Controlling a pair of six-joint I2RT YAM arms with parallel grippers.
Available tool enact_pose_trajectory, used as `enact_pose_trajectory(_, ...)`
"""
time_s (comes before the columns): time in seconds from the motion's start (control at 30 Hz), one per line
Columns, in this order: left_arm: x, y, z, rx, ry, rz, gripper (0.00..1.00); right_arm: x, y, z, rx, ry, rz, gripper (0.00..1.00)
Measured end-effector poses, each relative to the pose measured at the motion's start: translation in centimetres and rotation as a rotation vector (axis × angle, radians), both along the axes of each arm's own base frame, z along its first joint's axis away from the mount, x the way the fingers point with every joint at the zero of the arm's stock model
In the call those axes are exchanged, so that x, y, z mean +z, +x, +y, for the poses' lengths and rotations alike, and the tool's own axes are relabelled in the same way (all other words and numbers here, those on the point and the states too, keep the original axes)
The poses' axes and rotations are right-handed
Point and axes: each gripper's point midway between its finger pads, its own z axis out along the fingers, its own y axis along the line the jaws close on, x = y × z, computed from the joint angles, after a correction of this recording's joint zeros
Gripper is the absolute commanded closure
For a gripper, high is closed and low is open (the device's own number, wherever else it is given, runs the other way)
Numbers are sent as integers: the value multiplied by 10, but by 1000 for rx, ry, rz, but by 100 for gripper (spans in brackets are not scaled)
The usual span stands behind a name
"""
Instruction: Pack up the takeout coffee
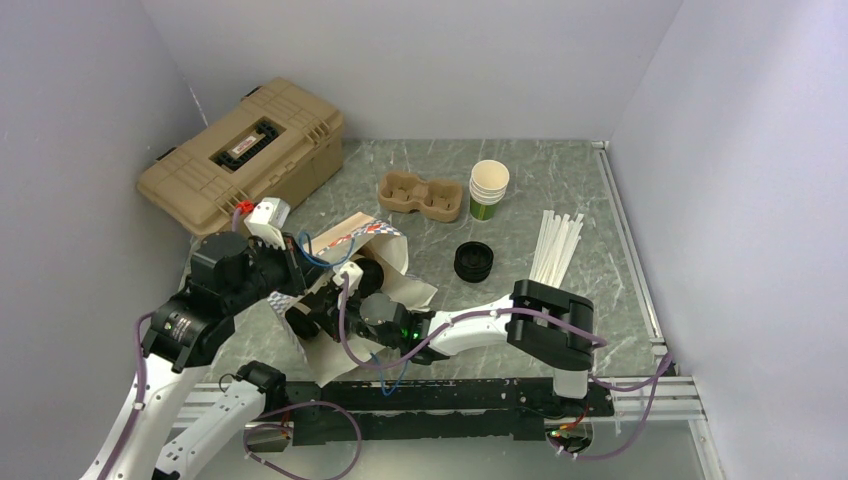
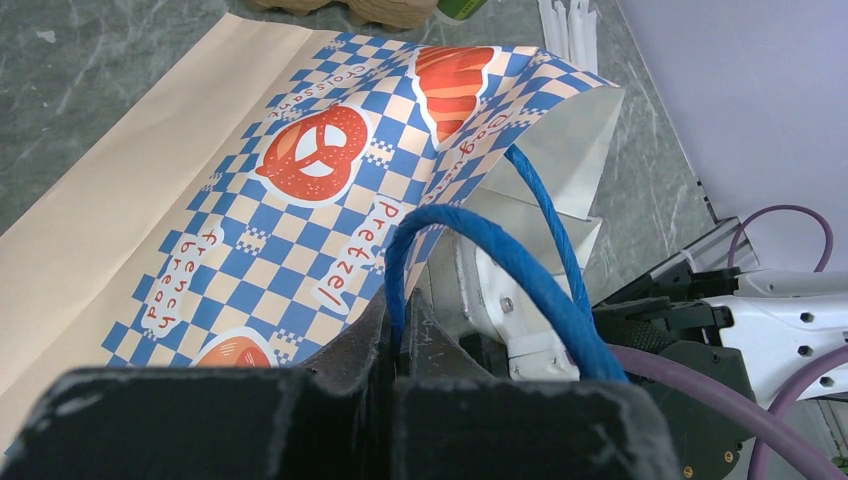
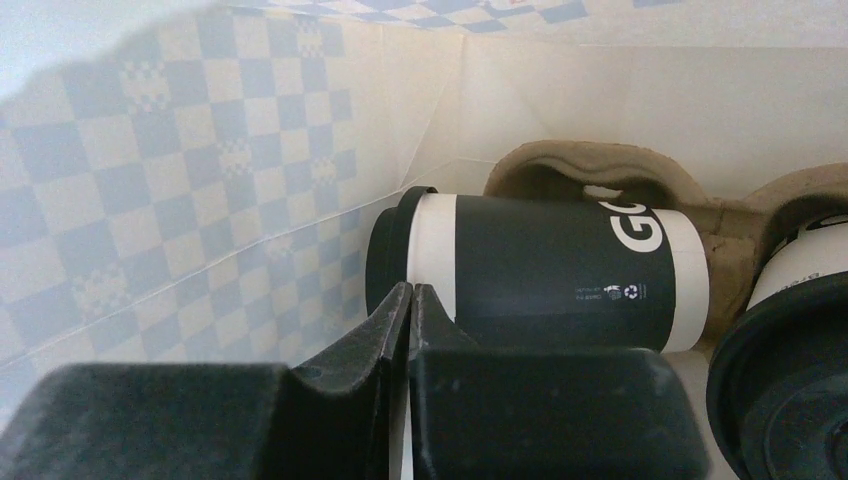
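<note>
Inside a checkered paper bag point(image 3: 150, 200), the takeout coffee point(image 3: 550, 270) lies on its side against a pulp carrier point(image 3: 560, 165), its black lid pointing left. The right hand point(image 3: 410, 300) is just in front of it, fingers pressed together on nothing, tips by the lid's rim; contact cannot be told. A second lidded cup point(image 3: 790, 390) lies to its right. The left hand point(image 2: 395, 335) is clamped on the bag's blue handle point(image 2: 500, 260).

takeout coffee x2 point(image 3: 560, 275) | bag x1 point(image 2: 300, 200) | carrier x2 point(image 1: 420, 195) | toolbox x1 point(image 1: 245, 150) | lid stk x1 point(image 1: 473, 262)
</note>
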Motion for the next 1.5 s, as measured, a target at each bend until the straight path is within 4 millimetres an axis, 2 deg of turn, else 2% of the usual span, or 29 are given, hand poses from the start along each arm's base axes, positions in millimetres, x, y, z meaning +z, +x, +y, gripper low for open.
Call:
enact_pose_trajectory(0.07, 0, 0, 0, 0, 0, 0, 100, 1, 0, 0, 1, 3, -1, 100)
enact_pose_trajectory(0.2, 0, 0, 0, 0, 1, 1, 100, 1, 0, 0, 0, 2, -1, 100)
enact_pose_trajectory(0.27, 0, 0, 0, -1, 1, 2, 100, 1, 0, -1, 0, 3, -1, 89)
enact_pose_trajectory(0.33, 0, 0, -1, -3, 0, 2, 100, 3, -1, -3, 0, 5, 0, 72)
enact_pose_trajectory(0.37, 0, 0, -1, -3, -1, 2, 100, 4, -1, -5, 0, 6, -2, 69)
enact_pose_trajectory(0.67, 3, -1, -2, -9, -5, -2, 100, 38, -2, -18, -6, 68, -22, 63)
enact_pose_trajectory(0.73, 3, -1, -2, -9, -6, -2, 100, 40, -3, -18, -3, 72, -22, 61)
enact_pose_trajectory(0.87, 3, 0, -2, -9, -5, -1, 100, 34, -5, -17, 10, 56, -18, 60)
enact_pose_trajectory(0.93, 4, 1, -2, -9, -4, 1, 100, 29, -7, -16, 22, 46, -16, 56)
enact_pose_trajectory(1.1, 4, 3, -3, -9, -3, 5, 100, 7, -14, -13, 58, -18, -25, 35)
enact_pose_trajectory(1.23, 3, 4, -4, -9, -1, 8, 100, 1, -23, -9, 71, -57, -56, 21)
enact_pose_trajectory(1.33, 3, 4, -4, -9, -1, 9, 100, 4, -31, -4, 74, -69, -99, 19)
enact_pose_trajectory(1.5, 3, 4, -4, -9, -1, 9, 100, 3, -27, 4, 29, -102, -157, 20)
